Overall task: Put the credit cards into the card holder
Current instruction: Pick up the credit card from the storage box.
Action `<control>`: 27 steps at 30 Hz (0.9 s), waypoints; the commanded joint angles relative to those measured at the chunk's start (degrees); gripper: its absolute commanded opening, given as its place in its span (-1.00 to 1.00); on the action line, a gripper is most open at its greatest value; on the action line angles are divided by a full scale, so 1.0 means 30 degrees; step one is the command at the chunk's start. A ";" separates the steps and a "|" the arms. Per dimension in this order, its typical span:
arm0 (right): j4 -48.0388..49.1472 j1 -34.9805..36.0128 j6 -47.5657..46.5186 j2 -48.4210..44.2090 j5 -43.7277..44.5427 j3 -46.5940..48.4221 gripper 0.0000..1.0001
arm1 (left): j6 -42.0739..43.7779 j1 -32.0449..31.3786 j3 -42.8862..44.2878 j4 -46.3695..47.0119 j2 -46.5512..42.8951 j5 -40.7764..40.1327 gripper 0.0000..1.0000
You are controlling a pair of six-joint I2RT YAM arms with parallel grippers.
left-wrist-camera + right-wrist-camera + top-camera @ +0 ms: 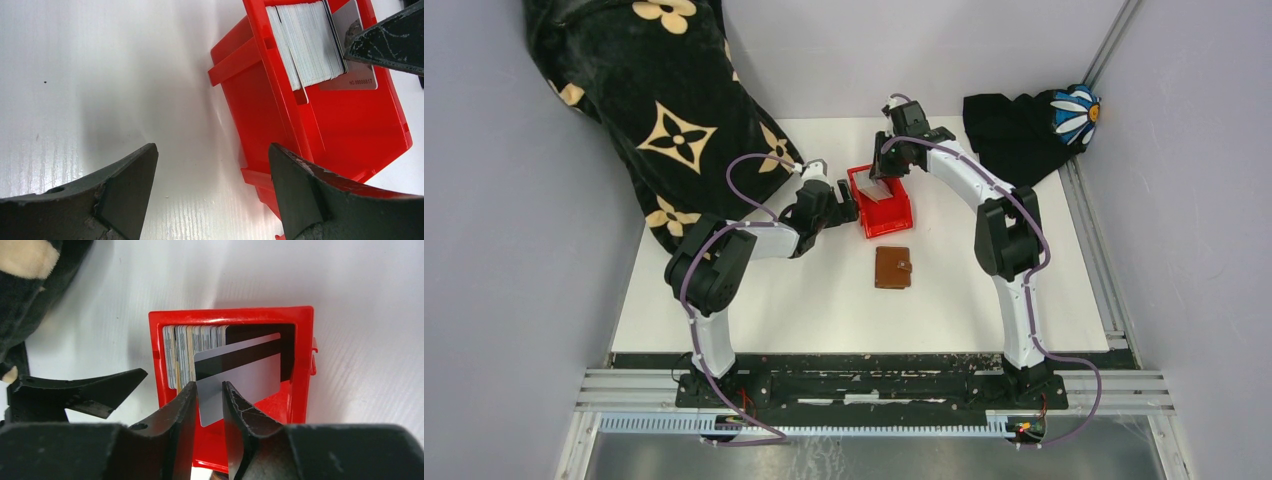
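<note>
The credit cards (192, 352), thin flat rectangles in grey and silvery light blue, are all sitting inside the red plastic bin (230, 315), standing on edge in a packed row against one of its walls. One grey card with a black magnetic stripe (245, 372) is leaning away from that row toward the open middle of the bin. The right fingers (175, 420) are reaching into the bin and standing narrowly apart on either side of this leaning card's lower part. I cannot tell whether they are pinching it or only flanking it. The left fingers (120, 185) are spread wide with nothing between them, hovering just beside the bin's outer wall, low over the white surface (804, 300).

The small brown leather card holder (892, 267) is lying flat on the surface near the bin, on the side toward the arm bases, apart from it and apparently folded shut. No card is showing in or on it.

So the task is looking barely begun, with nothing delivered and the first pick only being set up. What is remaining, by my reading, is securing that card, lifting it clear of the bin and carrying it to the holder. The holder is probably needing to be opened first. Then the same is waiting for every card in the row.
</note>
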 commanded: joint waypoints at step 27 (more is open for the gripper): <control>-0.2978 0.1572 -0.3784 -0.2589 0.6838 0.0999 -0.96 | 0.0460 -0.0317 -0.0240 0.0633 -0.1012 -0.1038 0.75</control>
